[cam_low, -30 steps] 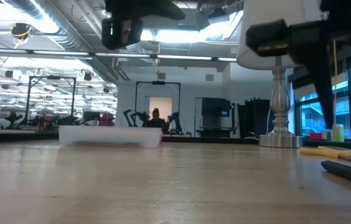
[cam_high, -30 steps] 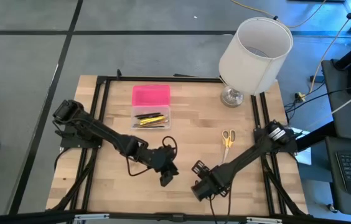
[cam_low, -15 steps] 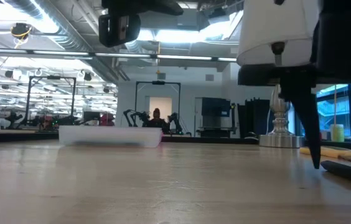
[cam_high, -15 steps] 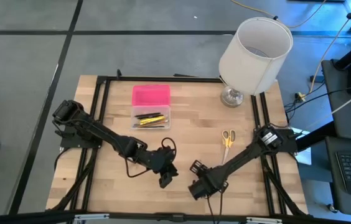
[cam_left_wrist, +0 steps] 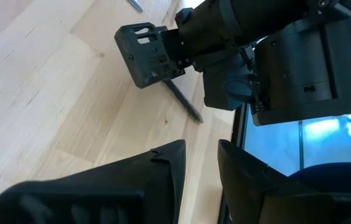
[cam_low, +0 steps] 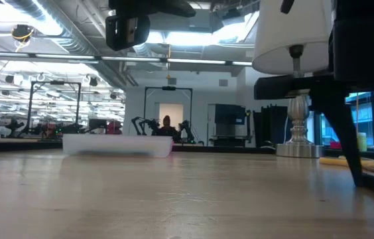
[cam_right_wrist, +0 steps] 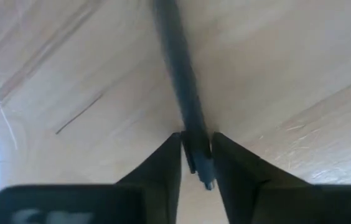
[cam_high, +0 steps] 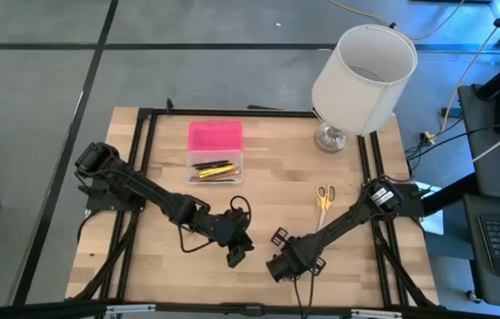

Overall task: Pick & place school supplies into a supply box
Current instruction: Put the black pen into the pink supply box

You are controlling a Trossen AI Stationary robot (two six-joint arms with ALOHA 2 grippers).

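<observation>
Pinching dark pen (cam_right_wrist: 185, 93) between right gripper (cam_right_wrist: 196, 163) fingers, low on table (cam_high: 277, 204) for lift toward supply box (cam_high: 214, 152). Left gripper (cam_left_wrist: 199, 163) waited nearby, fingers slightly apart, empty.

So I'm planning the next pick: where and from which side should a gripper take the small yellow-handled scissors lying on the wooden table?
Probably from straight above, jaws across the narrow closed blades just below the handles. The yellow-handled scissors lie flat on the wooden table, clear of the lamp base, loops towards it.
</observation>
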